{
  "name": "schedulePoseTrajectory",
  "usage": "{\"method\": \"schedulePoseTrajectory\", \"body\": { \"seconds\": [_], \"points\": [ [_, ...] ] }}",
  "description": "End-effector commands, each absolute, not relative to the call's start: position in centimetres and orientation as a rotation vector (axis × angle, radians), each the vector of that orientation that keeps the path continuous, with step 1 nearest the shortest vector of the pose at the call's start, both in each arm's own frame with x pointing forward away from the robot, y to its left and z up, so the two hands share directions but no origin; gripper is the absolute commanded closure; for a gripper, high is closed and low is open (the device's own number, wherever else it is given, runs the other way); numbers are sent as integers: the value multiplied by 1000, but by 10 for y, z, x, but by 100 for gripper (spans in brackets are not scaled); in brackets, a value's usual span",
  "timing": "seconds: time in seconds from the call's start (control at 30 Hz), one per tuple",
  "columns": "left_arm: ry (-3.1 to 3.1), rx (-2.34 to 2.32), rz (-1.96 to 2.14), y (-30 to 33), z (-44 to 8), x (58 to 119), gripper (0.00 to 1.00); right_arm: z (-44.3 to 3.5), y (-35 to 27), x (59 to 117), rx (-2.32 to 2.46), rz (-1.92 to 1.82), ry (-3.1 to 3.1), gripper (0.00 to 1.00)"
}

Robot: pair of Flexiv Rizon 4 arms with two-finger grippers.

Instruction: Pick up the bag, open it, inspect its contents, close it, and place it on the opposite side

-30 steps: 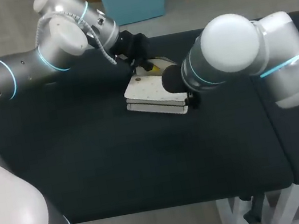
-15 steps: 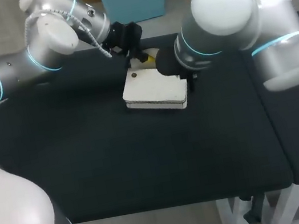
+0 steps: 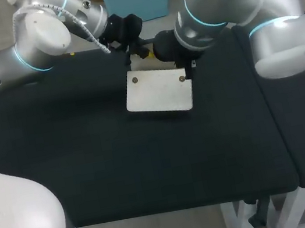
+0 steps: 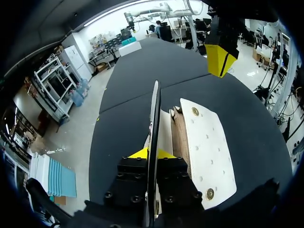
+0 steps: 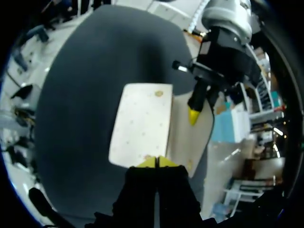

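The white bag (image 3: 159,92), dotted with small holes and with a snap at each upper corner, is held tilted above the black table. My left gripper (image 3: 136,50) is shut on the thin edge of one side panel (image 4: 154,118), which runs out between its fingers. My right gripper (image 3: 183,68) is shut on the upper edge of the other panel (image 5: 140,121). The two panels stand apart, and a brownish inner lining (image 4: 180,137) shows between them. In the left wrist view the right gripper's yellow fingertip (image 4: 220,59) hangs beyond the bag. The left gripper's fingertip (image 5: 192,115) shows beside the bag in the right wrist view.
The black table (image 3: 150,167) stretches wide in front of and to both sides of the bag. A seam (image 3: 273,128) divides it from a second black section at the right.
The bag lay flat on the table and now hangs tilted from its upper edge. My right gripper shut on that edge. Both grippers moved toward the table's far side, raising the bag.
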State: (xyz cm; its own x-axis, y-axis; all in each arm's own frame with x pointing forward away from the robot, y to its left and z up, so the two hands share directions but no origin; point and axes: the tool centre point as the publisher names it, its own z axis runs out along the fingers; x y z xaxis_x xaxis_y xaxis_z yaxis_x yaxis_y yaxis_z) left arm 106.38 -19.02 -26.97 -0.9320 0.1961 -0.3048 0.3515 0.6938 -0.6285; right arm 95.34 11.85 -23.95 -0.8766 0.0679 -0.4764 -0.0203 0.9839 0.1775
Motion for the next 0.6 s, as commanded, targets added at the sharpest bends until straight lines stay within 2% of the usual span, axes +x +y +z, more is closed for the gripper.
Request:
{"method": "schedulePoseTrajectory", "body": {
  "seconds": [0.03,0.6],
  "points": [
    [2687,441,-1067,-191,-270,1064,100,-239,119,953,34,238,2630,100],
    [2692,439,-1094,-193,-258,1060,100,-243,124,984,129,183,2638,100]
  ]
}}
